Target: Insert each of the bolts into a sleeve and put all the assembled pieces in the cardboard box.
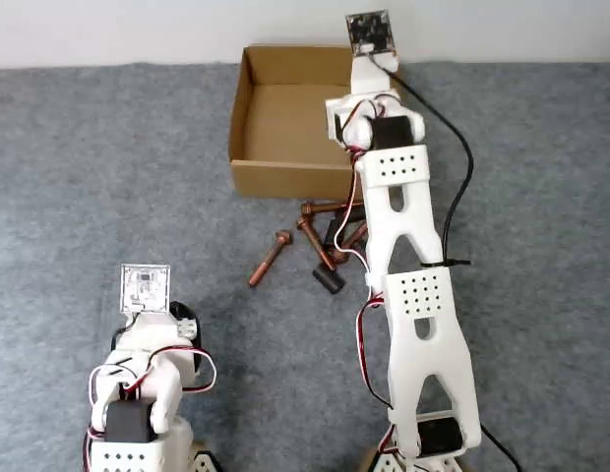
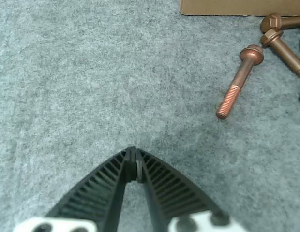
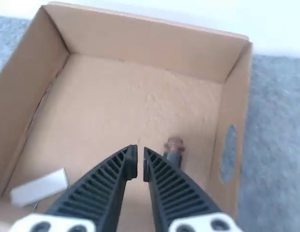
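Two grippers, what are the jaws doing?
— Left gripper: clenched, tips touching, nothing in it, low over the grey carpet. Right gripper: a thin slit apart, also holding nothing, hanging above the inside of the cardboard box.

Anything in the box?
— One assembled piece, lying on the floor near the side wall with the oval cut-out. Its head points at the back wall, and the long axis runs back toward the gripper. The lower shaft is hidden behind a finger. There is a white slip in a corner.

Loose parts?
— A lone bolt lies flat on the carpet, well apart from the left gripper. In the high view its axis is diagonal, with the head toward the box and the threaded end toward the arm bases. More bolts are piled just in front of the box's front wall, crossing each other. A black sleeve lies beside the pile.
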Tool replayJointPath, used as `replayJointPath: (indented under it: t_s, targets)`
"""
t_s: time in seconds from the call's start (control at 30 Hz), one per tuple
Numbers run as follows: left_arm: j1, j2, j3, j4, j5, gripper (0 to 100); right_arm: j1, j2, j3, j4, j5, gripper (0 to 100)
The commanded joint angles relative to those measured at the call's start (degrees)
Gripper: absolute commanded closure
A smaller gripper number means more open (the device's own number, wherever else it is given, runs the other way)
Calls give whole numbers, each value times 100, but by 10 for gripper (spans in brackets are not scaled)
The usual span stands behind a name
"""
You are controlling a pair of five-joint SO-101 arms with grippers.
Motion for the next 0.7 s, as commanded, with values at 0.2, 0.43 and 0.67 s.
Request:
replayJointPath:
  t_s: [0.2,0.43,0.67]
  targets:
    - [-53,-35,-31,-114,-35,995,-92,-1332,-343,2053,35,990]
    - [-53,-35,-31,-114,-35,995,-40,-1763,-299,2826,114,989]
    - [-53,-26,-31,-114,-35,995,-136,-2000,-290,2844,1363,990]
